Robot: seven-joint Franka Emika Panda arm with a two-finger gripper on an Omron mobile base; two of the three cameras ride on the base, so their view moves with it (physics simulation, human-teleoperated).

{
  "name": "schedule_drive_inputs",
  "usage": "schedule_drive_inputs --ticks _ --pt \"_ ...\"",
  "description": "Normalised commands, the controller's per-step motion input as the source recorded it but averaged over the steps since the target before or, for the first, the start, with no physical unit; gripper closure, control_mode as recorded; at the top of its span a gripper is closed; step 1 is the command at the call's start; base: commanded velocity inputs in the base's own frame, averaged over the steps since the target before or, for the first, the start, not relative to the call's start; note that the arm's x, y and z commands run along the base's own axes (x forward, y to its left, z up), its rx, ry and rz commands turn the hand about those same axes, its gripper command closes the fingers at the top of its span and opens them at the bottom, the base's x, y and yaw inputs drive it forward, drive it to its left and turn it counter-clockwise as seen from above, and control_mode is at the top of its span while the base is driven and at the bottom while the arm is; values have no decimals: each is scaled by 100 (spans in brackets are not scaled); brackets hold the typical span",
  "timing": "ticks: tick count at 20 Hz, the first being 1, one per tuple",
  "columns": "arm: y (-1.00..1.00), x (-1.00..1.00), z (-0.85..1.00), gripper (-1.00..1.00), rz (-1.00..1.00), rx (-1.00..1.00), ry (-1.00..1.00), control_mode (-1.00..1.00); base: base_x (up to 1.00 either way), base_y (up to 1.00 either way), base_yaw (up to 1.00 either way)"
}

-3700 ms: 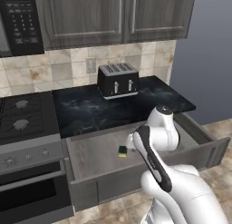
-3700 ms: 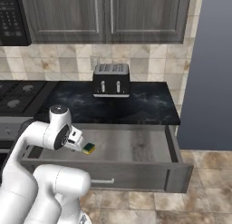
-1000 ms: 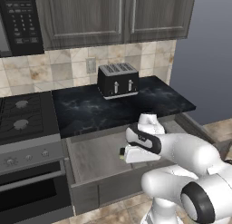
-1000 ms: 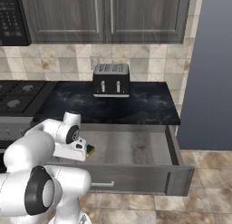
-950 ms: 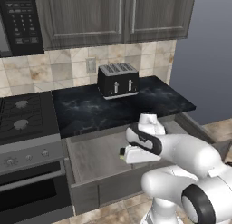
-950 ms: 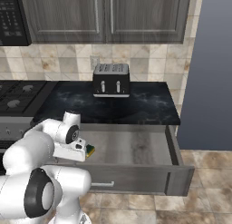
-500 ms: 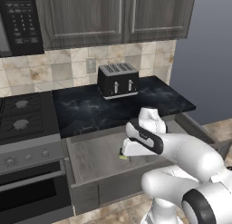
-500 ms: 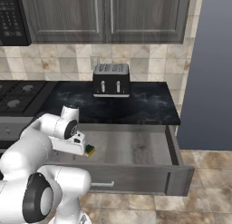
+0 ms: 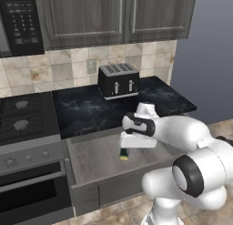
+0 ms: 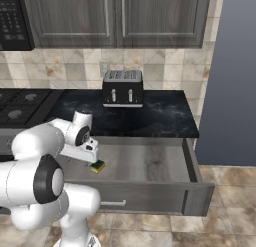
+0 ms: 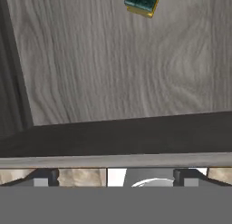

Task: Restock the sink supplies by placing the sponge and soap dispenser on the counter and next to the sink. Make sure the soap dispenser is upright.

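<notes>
The sponge [image 9: 124, 154] [image 10: 97, 166], dark green over yellow, lies on the floor of an open grey wooden drawer [image 9: 93, 158] [image 10: 147, 163]. My gripper [image 9: 126, 147] [image 10: 94, 160] hangs just above it, open and holding nothing. In the hand view the sponge [image 11: 142, 2] sits at the top edge. It is close to my gripper [image 11: 115, 177], whose fingertips [image 11: 44, 177] stand wide apart over the drawer's dark wall. The black marble counter [image 9: 91, 110] [image 10: 160, 116] runs behind the drawer. The soap dispenser and the sink are out of view.
A black toaster [image 9: 118, 80] [image 10: 122, 88] stands at the back of the counter. A gas stove [image 9: 22, 117] [image 10: 22, 103] with an oven below is to the left. Dark cabinets [image 9: 113, 14] hang overhead. The drawer's front panel [image 10: 150, 198] juts toward the base.
My hand has risen slightly and edged toward the counter above the sponge. The sponge has stayed put and the jaws have stayed open.
</notes>
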Motion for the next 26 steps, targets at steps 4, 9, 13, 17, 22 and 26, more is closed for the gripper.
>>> schedule_drive_inputs --ticks 4,9,13,17,22,26 --pt "0 41 -29 -100 -4 0 0 -100 0 0 0" --pt "0 38 -41 -100 -6 0 0 -100 0 0 0" --pt "0 25 -42 -100 -13 -2 0 -100 0 0 0" --pt "0 27 -24 -100 -17 -6 4 -100 0 0 0" --pt "0 39 -32 -100 -10 -9 5 -100 0 0 0" --pt "0 36 -23 -100 -10 -2 1 -100 0 0 0"
